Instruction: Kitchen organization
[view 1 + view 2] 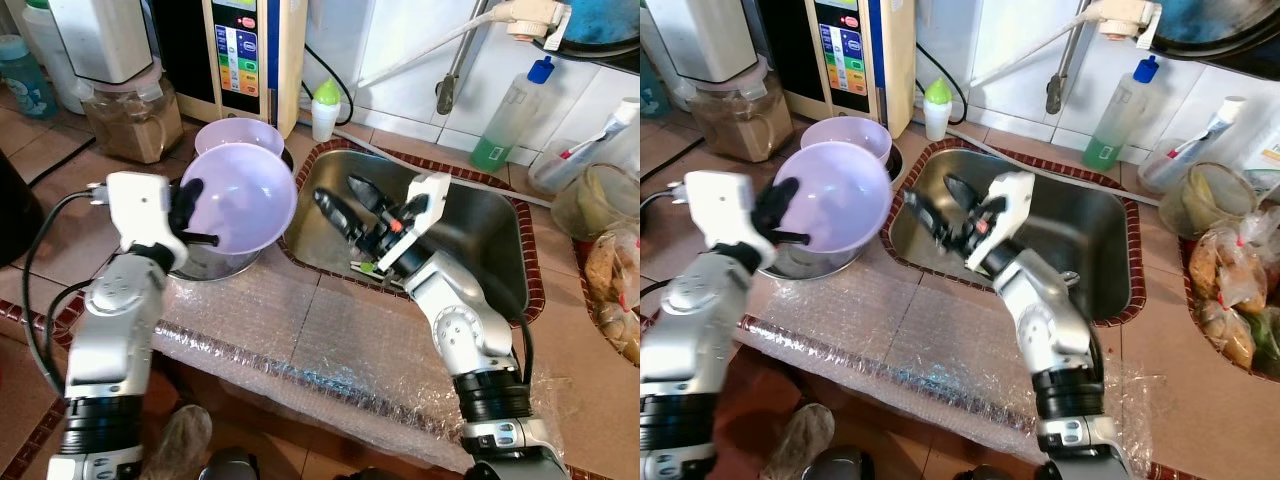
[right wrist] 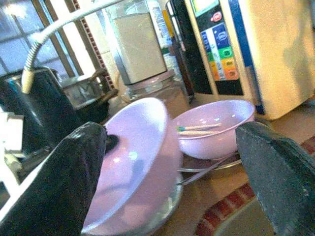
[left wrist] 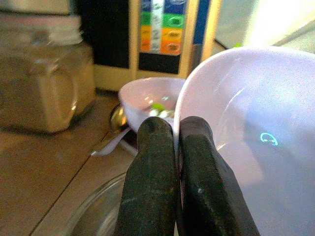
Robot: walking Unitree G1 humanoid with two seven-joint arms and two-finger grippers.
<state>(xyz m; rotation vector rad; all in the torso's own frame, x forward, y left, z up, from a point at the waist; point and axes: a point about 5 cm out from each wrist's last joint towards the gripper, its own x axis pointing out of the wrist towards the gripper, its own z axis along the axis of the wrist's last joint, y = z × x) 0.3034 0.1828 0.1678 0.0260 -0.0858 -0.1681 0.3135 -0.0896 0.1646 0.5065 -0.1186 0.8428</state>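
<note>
Tiled kitchen table (image 1: pixel 60 250) runs out ahead of me, a sheet of bubble wrap (image 1: pixel 300 350) spread across its front edge and a steel sink (image 1: pixel 480 230) sunk into it on my right. My left tool (image 3: pixel 170 162) has its fingers pressed together on the rim of a lilac bowl (image 1: pixel 240 198), pinching the wall between them, so the bowl hangs tilted on its side with the opening turned up toward me. It sits over a steel basin (image 1: pixel 215 262) on the table, and I judge I am holding it that way either to drain it or to stack it.

Just behind stands a second lilac bowl (image 1: pixel 240 135), upright, and the right wrist view shows what look like chopsticks (image 2: pixel 197 129) lying in it. A metal utensil (image 2: pixel 206 169) pokes out beneath that bowl. My right tool (image 1: pixel 352 205) hovers over the near edge of the sink with its fingers spread wide and nothing between them, pointed at the two bowls; I read that as readiness to take one. A jar (image 1: pixel 130 120) of brownish stuff and a green bottle (image 1: pixel 505 115) stand further back.
</note>
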